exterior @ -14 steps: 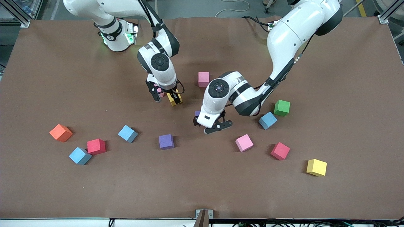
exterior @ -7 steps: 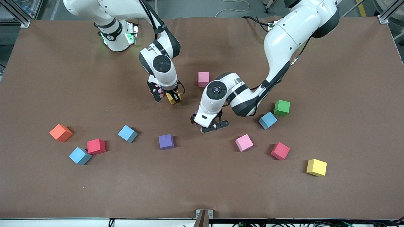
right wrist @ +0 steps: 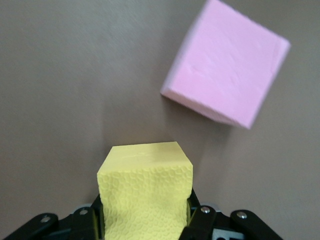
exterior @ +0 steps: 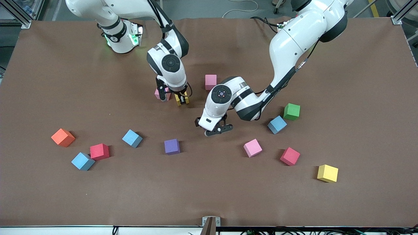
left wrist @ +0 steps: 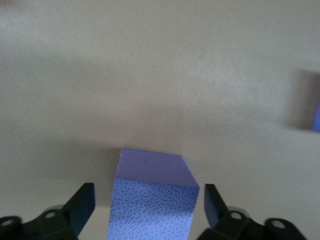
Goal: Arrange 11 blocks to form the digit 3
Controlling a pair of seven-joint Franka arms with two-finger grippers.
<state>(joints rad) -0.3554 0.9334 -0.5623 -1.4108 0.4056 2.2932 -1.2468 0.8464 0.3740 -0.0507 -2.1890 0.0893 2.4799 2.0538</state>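
My right gripper (exterior: 180, 99) (right wrist: 145, 210) is shut on a yellow block (right wrist: 145, 192) (exterior: 181, 99), low over the table beside a pink block (exterior: 161, 94) (right wrist: 227, 62). My left gripper (exterior: 209, 127) (left wrist: 148, 196) is open and straddles a purple block (left wrist: 152, 197) that rests on the table, with a gap at each fingertip; the hand hides this block in the front view. Loose blocks lie around: pink (exterior: 210, 81), pink (exterior: 252, 147), purple (exterior: 171, 146), red (exterior: 289, 156), red (exterior: 99, 151), yellow (exterior: 327, 173), light blue (exterior: 277, 124), (exterior: 132, 138), (exterior: 82, 161).
A green cube (exterior: 291, 111) sits next to the light blue block by the left arm's forearm. An orange cube (exterior: 62, 137) lies toward the right arm's end of the brown table (exterior: 209, 195).
My right gripper shut on the yellow block and drew back a little toward the bases. My left gripper slid toward the right arm's end, covering the purple block from the front camera.
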